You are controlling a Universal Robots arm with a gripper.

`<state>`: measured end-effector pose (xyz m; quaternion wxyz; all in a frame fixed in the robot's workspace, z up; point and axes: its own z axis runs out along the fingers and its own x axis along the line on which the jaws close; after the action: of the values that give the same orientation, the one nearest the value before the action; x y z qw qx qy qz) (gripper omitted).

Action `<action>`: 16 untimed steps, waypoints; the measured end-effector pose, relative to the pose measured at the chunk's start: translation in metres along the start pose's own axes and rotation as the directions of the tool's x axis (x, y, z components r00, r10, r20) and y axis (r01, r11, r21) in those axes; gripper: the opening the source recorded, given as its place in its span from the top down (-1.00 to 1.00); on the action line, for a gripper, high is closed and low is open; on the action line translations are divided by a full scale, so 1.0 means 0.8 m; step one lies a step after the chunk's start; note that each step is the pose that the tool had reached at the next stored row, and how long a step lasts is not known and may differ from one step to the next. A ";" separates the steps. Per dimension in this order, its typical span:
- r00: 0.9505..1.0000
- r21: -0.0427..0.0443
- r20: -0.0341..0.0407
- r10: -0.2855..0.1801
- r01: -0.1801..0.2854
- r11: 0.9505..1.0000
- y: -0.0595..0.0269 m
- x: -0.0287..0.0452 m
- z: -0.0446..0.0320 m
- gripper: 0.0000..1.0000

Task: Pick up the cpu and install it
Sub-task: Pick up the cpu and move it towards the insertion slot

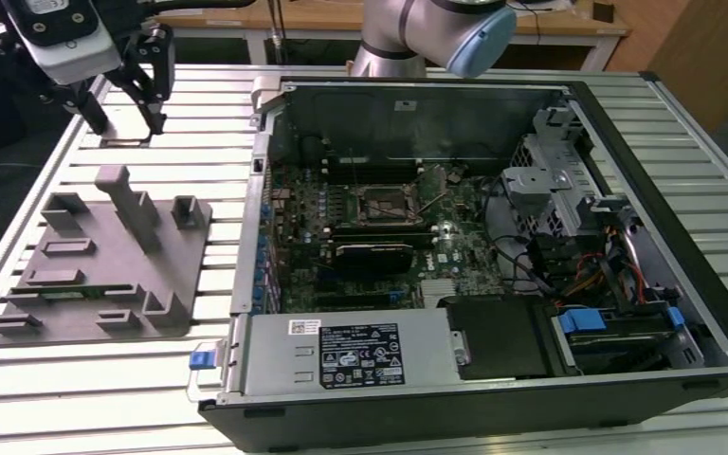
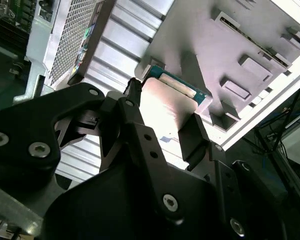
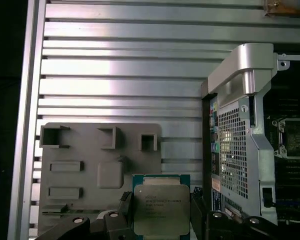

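Silvery metal caps the cpu (image 3: 161, 209), which sits flat between the jaws of the gripper (image 1: 124, 121); they clamp its two opposite edges. It looks light and stiff, probably with a delicate underside, so the thin rim seems the safest hold.

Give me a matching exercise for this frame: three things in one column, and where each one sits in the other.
Things:
1. cpu
2. grey fixture block
3. socket

Places:
A. on the motherboard inside the open computer case
B. between the fingers of the tool
C. on the slatted table, outside the case

Pairs: 1-B, 2-C, 3-A
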<state>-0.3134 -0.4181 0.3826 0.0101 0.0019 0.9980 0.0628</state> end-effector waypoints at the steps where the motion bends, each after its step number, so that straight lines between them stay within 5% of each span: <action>1: 1.000 -0.001 0.000 0.000 0.000 1.000 0.000 -0.0024 0.0000 -0.08; 16: 1.000 -0.014 0.000 0.000 0.000 1.000 0.000 -0.0389 0.0007 -0.08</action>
<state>-0.2823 -0.4181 0.3827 0.0100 0.0020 0.9975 0.0697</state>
